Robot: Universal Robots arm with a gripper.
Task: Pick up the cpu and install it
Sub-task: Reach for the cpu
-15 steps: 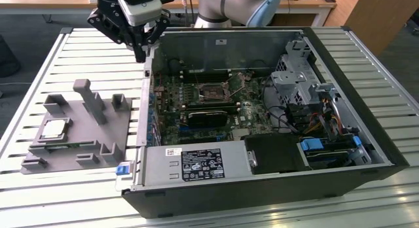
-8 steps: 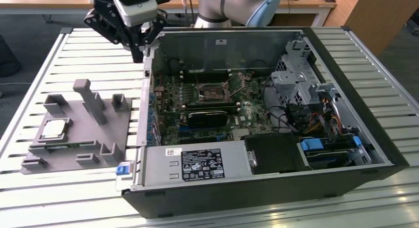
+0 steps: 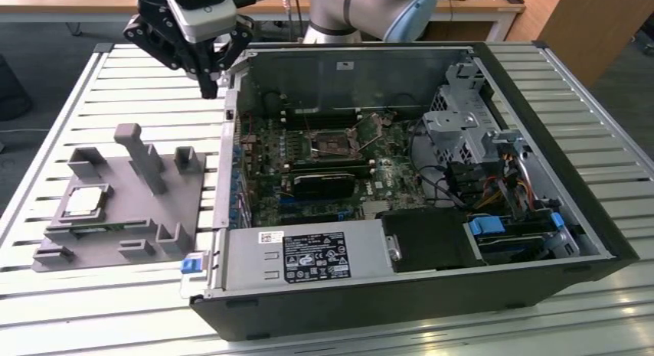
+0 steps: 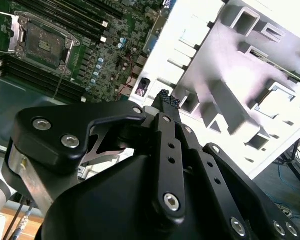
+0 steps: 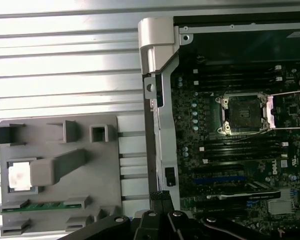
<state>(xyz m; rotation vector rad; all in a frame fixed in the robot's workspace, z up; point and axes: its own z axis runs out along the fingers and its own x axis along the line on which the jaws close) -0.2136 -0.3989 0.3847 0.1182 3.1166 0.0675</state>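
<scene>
My gripper (image 3: 210,84) hangs beside the computer case (image 3: 409,302), seemingly clenched on nothing. The cpu (image 3: 87,201) lies in the grey tray (image 3: 122,214), well apart.

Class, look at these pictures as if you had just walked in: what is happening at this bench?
A robot arm's gripper, shut and holding nothing, hangs above the slatted table beside the wall of the open computer case. The cpu lies in its recess on the grey tray, untouched. In the first wrist view, the motherboard socket stands open and empty. The pick-up has not yet been made.
</scene>
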